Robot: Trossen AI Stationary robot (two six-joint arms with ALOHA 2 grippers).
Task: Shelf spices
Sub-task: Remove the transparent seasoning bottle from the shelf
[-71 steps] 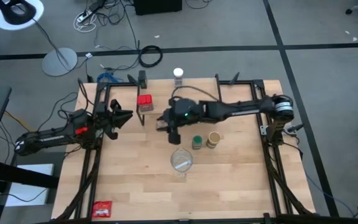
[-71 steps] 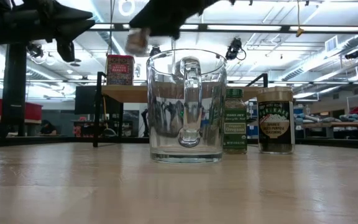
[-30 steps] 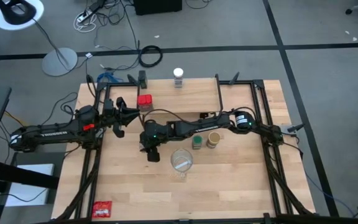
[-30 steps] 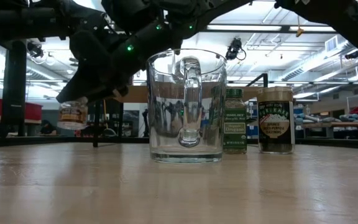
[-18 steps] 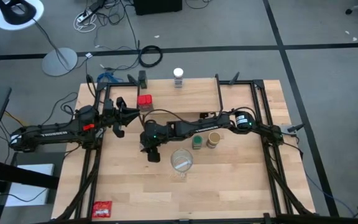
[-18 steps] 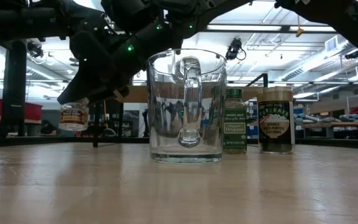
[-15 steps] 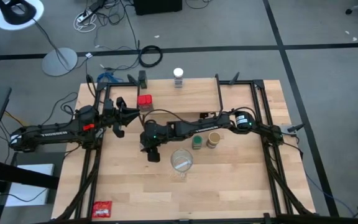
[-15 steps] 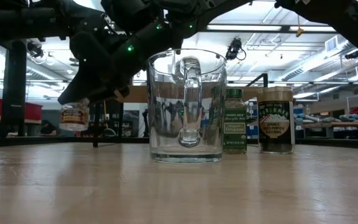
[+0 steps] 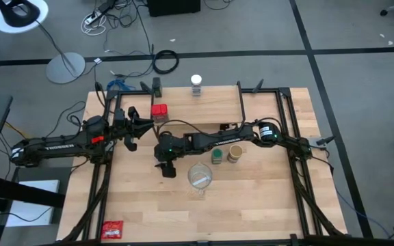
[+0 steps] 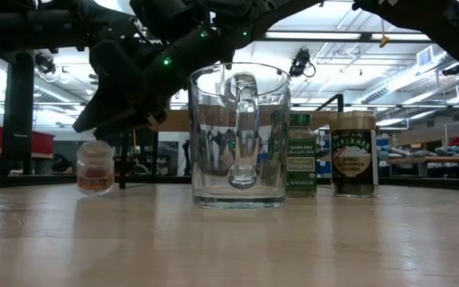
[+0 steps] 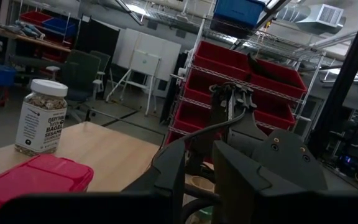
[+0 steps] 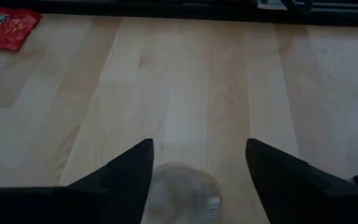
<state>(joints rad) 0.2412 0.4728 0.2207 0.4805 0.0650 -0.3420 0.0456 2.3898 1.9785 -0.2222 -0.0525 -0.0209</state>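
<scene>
Wooden tabletop (image 9: pixel 252 205) is carrying everything, seen from above, with two dark arms reaching in.

At far left, the left claw (image 9: pixel 137 126) is hovering near the red tin (image 9: pixel 159 112). Its fingers are sitting close together with only a narrow gap, gripping nothing.

Next, the right claw (image 12: pixel 197 163) is hanging just over the tiny jar (image 10: pixel 95 167), fingers spread wide and not clamping it. The jar is standing on the tabletop.

Right of that, the glass vessel (image 10: pixel 238 135) is standing in the middle, then the green-lidded jar (image 10: pixel 300 154) and tan-lidded jar (image 10: pixel 353 153), side by side.

A white-lidded jar (image 9: pixel 196 83) is sitting at the far edge.

Judging by this, little is shelved: in the low view, only a wood plank of the shelf (image 10: pixel 174 119) is showing behind the vessel, and most spices are waiting on the tabletop.

Open room is lying toward the near edge, apart from a red packet (image 9: pixel 113 229) at the near left corner.
</scene>
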